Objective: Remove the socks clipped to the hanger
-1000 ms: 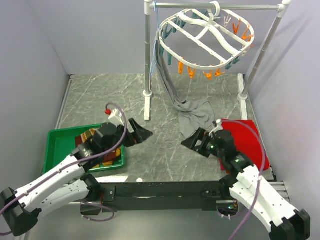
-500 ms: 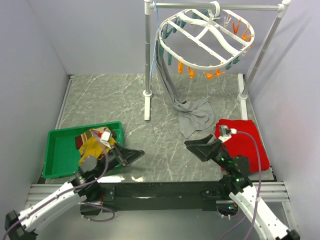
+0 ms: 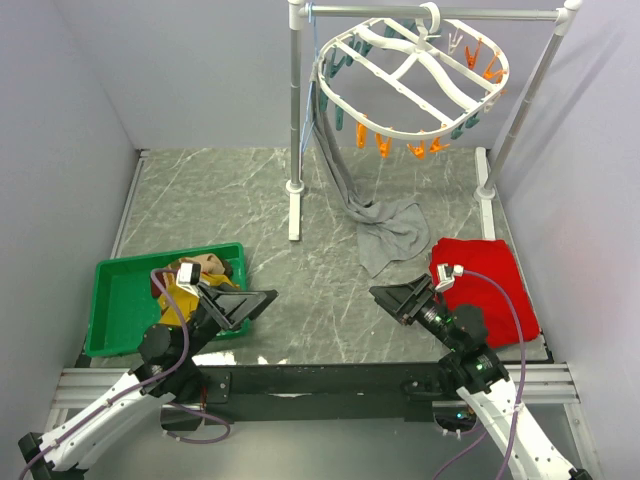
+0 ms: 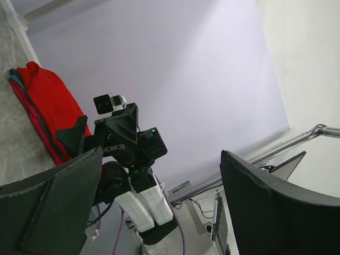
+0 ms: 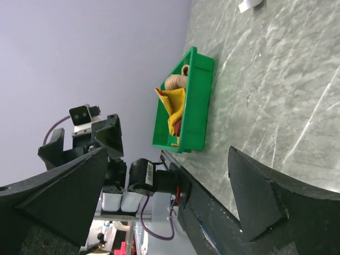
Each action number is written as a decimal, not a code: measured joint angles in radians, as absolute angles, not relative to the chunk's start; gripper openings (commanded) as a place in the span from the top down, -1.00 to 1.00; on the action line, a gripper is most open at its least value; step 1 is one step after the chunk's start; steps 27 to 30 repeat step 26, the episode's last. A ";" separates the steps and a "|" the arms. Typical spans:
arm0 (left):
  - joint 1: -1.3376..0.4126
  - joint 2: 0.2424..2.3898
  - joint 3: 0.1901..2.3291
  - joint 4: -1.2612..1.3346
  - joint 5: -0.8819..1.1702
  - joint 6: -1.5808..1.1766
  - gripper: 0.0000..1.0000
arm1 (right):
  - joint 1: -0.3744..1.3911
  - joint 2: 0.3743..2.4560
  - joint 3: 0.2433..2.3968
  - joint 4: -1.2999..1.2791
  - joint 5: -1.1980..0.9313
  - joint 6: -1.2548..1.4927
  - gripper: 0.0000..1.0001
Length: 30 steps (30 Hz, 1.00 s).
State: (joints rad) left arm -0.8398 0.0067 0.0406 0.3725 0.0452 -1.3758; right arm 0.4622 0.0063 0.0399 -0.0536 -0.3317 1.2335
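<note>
Finding: no legible text, label, brand, number or sign in any of the three views.

Surfaces inspected, none with readable marking:
- hanger
- green tray
- red cloth
- table

In the wrist views, any markings on the arm housings are too small and blurred to make out.
</note>
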 measured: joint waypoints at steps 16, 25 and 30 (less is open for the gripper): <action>-0.839 0.035 0.041 0.365 0.024 -1.413 -0.93 | 0.462 0.006 0.040 -0.071 -0.322 1.218 -0.99; -0.839 0.038 0.041 0.360 0.021 -1.419 -0.93 | 0.462 0.006 0.040 -0.068 -0.321 1.214 -0.99; -0.839 0.039 0.041 0.360 0.021 -1.419 -0.93 | 0.462 0.006 0.040 -0.067 -0.322 1.214 -0.99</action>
